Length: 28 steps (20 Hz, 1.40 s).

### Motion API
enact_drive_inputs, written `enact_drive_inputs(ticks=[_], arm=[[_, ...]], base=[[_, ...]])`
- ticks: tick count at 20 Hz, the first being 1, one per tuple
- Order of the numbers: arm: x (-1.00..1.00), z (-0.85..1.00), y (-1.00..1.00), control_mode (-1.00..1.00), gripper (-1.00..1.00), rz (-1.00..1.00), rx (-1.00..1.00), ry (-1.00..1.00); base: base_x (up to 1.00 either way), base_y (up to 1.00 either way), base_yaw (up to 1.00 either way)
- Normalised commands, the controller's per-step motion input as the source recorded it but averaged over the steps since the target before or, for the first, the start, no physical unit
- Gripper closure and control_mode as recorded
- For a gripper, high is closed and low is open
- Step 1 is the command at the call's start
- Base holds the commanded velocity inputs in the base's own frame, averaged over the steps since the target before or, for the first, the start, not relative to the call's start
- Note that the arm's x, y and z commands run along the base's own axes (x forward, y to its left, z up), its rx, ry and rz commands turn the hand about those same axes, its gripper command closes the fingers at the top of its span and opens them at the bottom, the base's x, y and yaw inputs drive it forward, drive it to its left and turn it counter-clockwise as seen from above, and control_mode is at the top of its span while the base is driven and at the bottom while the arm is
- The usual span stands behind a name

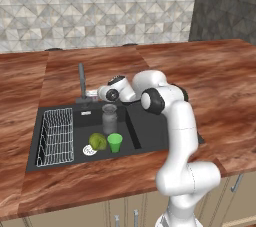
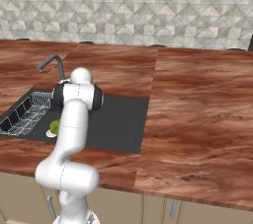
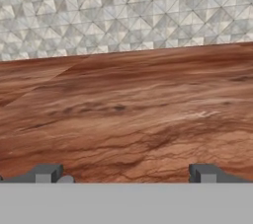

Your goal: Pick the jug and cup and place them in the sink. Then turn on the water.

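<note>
Far rim of the sink [image 1: 150, 148]: cup [image 1: 115, 142] and jug [image 1: 109, 118] are standing in the basin, so the faucet [image 1: 81, 82] step is in hand. Advisable: approach the faucet base slowly, pushing sideways. The jaws are standing wide apart, gripping nothing, facing the surface [image 3: 148, 104].
</note>
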Motion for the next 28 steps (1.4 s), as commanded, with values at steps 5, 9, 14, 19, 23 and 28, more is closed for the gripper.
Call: enact_drive_inputs(ticks=[5, 9, 14, 19, 23, 28], arm=[[0.0, 0.0, -0.44, -1.0, -1.0, 0.03, 0.04, 0.0], [0.0, 0.0, -0.59, -1.0, -1.0, 0.04, 0.08, 0.0], [0.06, 0.0, -0.61, -1.0, -1.0, 0.04, 0.08, 0.0], [0.2, 0.0, -0.58, -1.0, -1.0, 0.01, 0.08, 0.0], [0.24, 0.0, -0.56, -1.0, -1.0, 0.0, 0.09, -0.01], [0.22, 0.0, -0.56, -1.0, -1.0, 0.0, 0.08, -0.01]], base=[[0.0, 0.0, 0.0], [0.0, 0.0, 0.0], [0.0, 0.0, 0.0], [0.0, 0.0, 0.0], [0.0, 0.0, 0.0], [0.0, 0.0, 0.0]])
